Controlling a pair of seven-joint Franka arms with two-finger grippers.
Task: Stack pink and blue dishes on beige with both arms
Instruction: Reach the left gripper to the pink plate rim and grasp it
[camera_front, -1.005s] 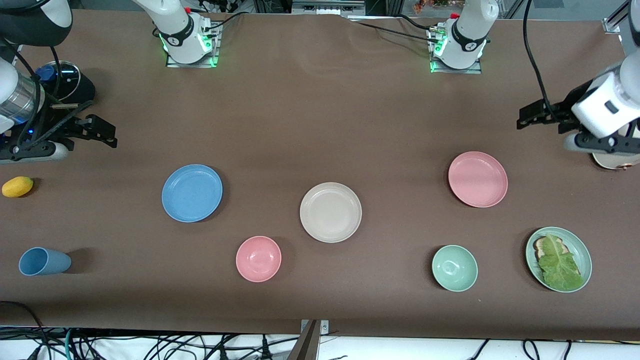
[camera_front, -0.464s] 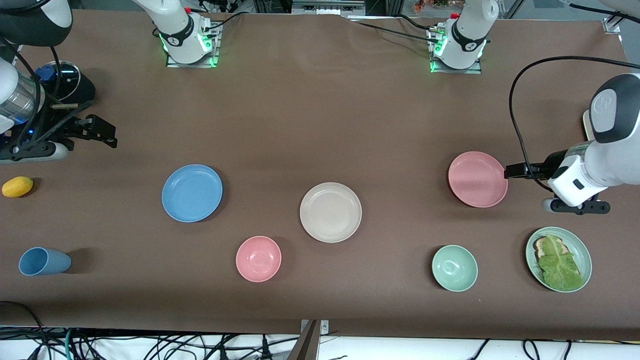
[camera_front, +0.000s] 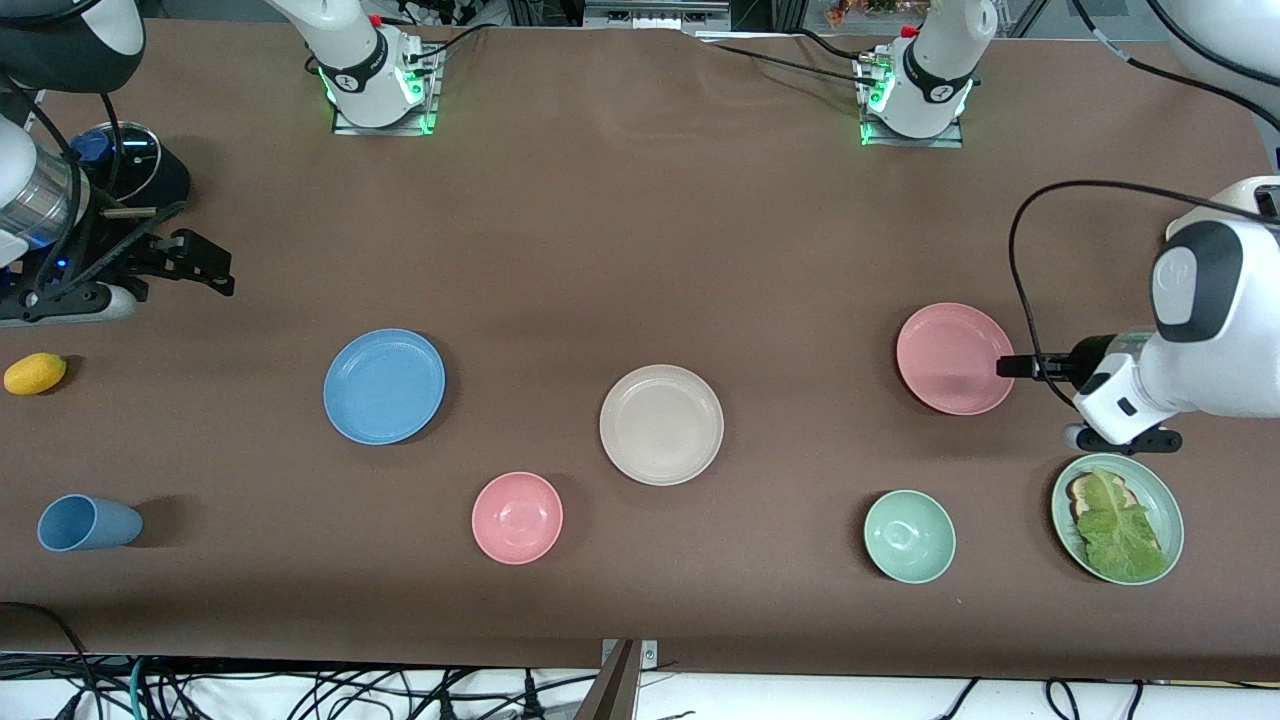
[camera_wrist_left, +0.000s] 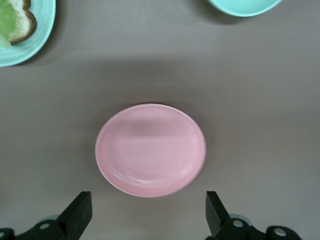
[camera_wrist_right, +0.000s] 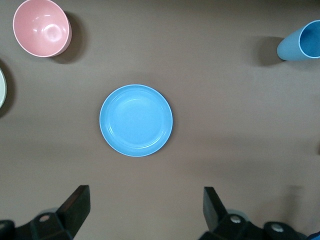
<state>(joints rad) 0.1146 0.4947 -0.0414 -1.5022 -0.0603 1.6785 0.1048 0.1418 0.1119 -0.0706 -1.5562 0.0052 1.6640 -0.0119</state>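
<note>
3 same-size plates lie flat on the brown table (camera_front: 620, 230), none stacked. Beige plate (camera_front: 661, 425) is mid-table. Blue plate (camera_front: 384, 385) lies toward the right arm's end, a bit farther from the front camera than the beige one. Pink plate (camera_front: 955, 358) lies toward the left arm's end, also a bit farther from the camera than the beige plate. All 3 well apart from each other.

Left gripper (camera_front: 1003, 366) is at the pink plate's edge on the left arm's end of the table, its tip over the rim. In the left wrist view its fingers (camera_wrist_left: 80, 212) are spread wide, released, with the pink plate between and ahead of them, nothing grasped.

Right gripper (camera_front: 205, 262) hangs over the right arm's end of the table, well apart from the blue plate. Right wrist view shows its fingers (camera_wrist_right: 75, 205) spread wide, released, empty, with the blue plate ahead of them.

Other items: pink bowl (camera_front: 517, 517) nearer the camera than the beige plate, green bowl (camera_front: 909, 536), green plate with lettuce (camera_front: 1117, 518) just beside the left arm's wrist, blue cup (camera_front: 88, 522) on its side, yellow fruit (camera_front: 35, 373).
</note>
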